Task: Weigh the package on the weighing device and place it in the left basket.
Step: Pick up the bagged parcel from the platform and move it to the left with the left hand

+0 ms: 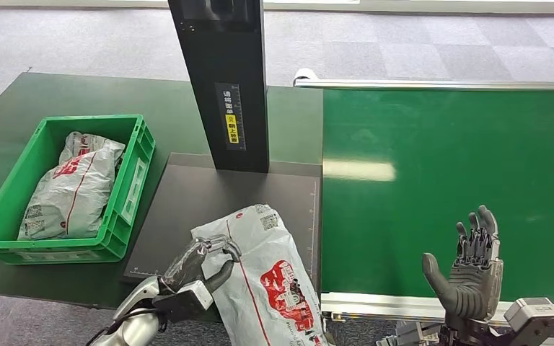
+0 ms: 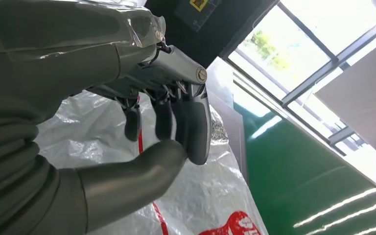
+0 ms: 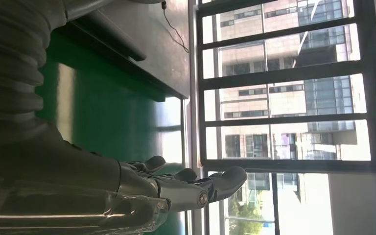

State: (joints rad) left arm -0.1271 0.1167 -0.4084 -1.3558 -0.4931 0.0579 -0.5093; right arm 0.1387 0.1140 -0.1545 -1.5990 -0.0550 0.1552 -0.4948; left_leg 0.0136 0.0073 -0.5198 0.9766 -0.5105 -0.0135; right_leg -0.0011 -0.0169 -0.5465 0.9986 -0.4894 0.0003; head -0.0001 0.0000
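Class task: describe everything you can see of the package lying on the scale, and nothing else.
The package is a soft grey-white plastic mailer bag, crinkled and glossy, with red printing, a thin red line and a small printed label near its far end. It lies flat and slanted on the dark scale plate, its near end hanging past the front edge. The left hand is at its left edge; whether it grips is unclear.

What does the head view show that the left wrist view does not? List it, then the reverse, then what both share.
Head view alone: the green basket with a package inside it, the dark weighing platform, and the right hand raised with fingers apart beside the green conveyor belt.
Left wrist view alone: bright windows beyond the belt.
Both: the left hand at the white package with red print, the belt and the black column.
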